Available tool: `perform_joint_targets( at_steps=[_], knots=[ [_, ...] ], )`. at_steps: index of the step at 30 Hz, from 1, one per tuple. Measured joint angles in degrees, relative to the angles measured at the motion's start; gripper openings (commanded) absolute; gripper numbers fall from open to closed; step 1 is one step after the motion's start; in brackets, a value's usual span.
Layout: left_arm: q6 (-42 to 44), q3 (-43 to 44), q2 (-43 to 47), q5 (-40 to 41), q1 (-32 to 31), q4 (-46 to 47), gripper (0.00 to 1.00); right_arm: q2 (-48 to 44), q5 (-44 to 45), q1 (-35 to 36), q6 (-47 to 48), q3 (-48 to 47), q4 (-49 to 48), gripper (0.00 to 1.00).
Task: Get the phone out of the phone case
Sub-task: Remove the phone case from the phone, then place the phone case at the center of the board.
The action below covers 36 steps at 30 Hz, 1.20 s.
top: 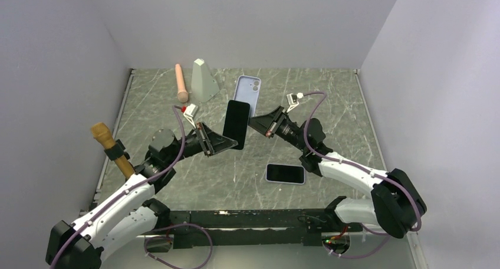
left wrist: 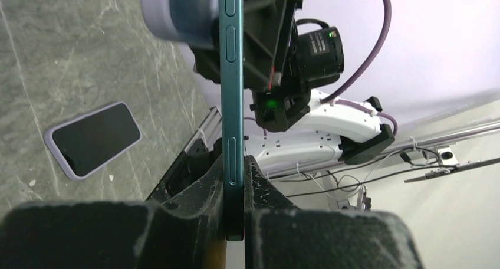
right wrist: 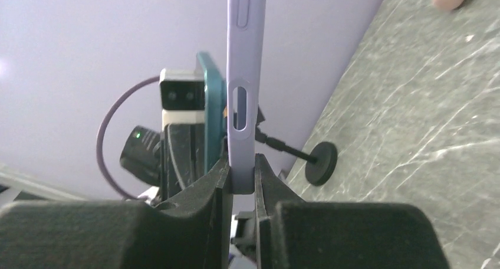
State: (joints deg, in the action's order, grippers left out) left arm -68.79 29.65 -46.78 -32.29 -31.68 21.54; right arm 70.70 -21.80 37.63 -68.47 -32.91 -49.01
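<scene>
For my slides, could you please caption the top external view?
The phone in the left end effector, case in the right end effector, both held above the table.

Upper middle of the overhead view, at the far edge of the grey marbled table (top: 330, 104), a peach-coloured rod (top: 181, 83) lies flat just beside a grey-green tapered block (top: 204, 80), which stands upright. Over at the left edge, a brown wooden handle (top: 112, 148) slants across with a black collar round it, a mallet perhaps. Lower centre, a spare cased phone (top: 285, 173) lies flat, dark screen up.
</scene>
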Motion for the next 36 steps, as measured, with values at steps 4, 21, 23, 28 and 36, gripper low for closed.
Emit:
perform_joint_targets(
  at_steps=[4,21,23,28,36],
  knots=[
    [0.0,-0.39,0.52,-0.72,-0.55,-0.02,0.0,-0.46,3.8,-0.24,0.87,-0.2,2.67,0.0],
    [9.16,2.05,7.21,1.75,-0.55,-18.14,0.0,12.35,13.05,-35.43,6.25,-8.13,31.95,0.0],
    [9.44,2.05,7.21,1.75,-0.55,-18.84,0.0,19.32,11.02,-40.02,6.25,-12.04,32.33,0.0],
    [9.62,2.05,7.19,1.7,-0.55,-19.91,0.0,36.61,7.54,-47.04,5.05,-23.12,32.09,0.0],
    [9.35,1.07,7.17,1.46,-0.61,-19.12,0.0,50.21,6.38,-49.51,5.05,-35.69,33.42,0.12]
  ],
)
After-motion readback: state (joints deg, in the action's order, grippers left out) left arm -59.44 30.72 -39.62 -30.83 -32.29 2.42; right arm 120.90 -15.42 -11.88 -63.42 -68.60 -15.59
